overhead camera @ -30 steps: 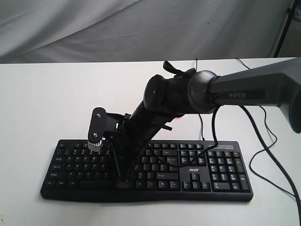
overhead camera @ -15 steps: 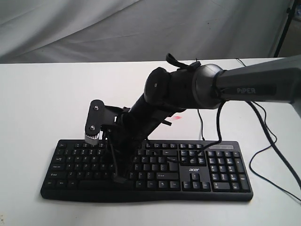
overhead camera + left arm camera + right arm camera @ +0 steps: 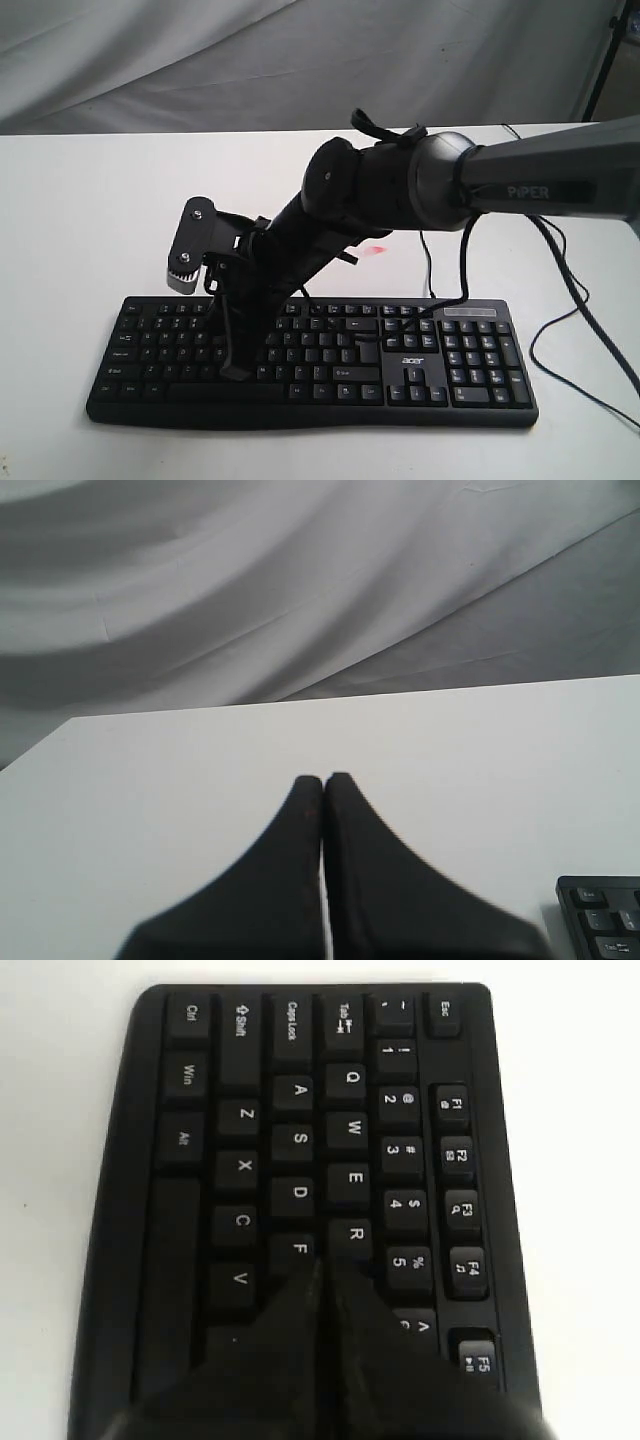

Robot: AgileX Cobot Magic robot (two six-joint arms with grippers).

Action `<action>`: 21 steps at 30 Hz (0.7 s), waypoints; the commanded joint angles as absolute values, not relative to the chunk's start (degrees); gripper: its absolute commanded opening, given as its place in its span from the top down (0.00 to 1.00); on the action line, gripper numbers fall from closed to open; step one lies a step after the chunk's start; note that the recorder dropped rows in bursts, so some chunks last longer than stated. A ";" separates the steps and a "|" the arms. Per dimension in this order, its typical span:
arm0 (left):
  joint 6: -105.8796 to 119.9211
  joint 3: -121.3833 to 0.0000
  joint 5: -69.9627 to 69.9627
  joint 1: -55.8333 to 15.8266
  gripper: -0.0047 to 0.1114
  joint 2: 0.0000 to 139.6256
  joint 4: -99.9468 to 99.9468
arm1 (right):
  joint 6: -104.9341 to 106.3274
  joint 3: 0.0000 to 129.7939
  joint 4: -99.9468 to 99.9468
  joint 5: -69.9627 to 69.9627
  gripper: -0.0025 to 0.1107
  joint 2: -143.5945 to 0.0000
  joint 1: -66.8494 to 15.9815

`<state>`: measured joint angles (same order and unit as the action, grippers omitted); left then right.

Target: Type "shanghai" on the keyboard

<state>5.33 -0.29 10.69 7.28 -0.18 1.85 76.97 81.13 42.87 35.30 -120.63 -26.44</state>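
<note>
Reaching across from the right of the exterior view, the right gripper (image 3: 235,370) points steeply down at the left-middle letter rows of the keyboard (image 3: 450,390). The keyboard lies square on the white table (image 3: 80,200) with its thin cable (image 3: 560,330) trailing off to the right. From here the tip looks to be at or just above the keycaps, but the view cannot settle which key, or whether there is contact. The left wrist view shows something the exterior view lacks: the left gripper (image 3: 322,780), its two fingers pressed together and holding nothing. It hangs over bare table well off the keys, with only a corner of the keyboard at the frame's edge and grey cloth (image 3: 250,580) behind. The right wrist view gives the lettering. The right fingers are likewise closed into one narrow point, which lies beside the F key (image 3: 298,1248) and the R key (image 3: 355,1232) and hides the cap beneath it. To type cleanly, the closed tip should probably centre over a single cap, press straight down and lift clear before sliding. Off-centre, it could catch a neighbouring key.
</note>
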 commanded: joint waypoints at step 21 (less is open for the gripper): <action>5.18 0.00 10.33 7.07 0.95 0.00 1.82 | 75.77 85.16 44.85 32.38 0.98 -124.31 -30.38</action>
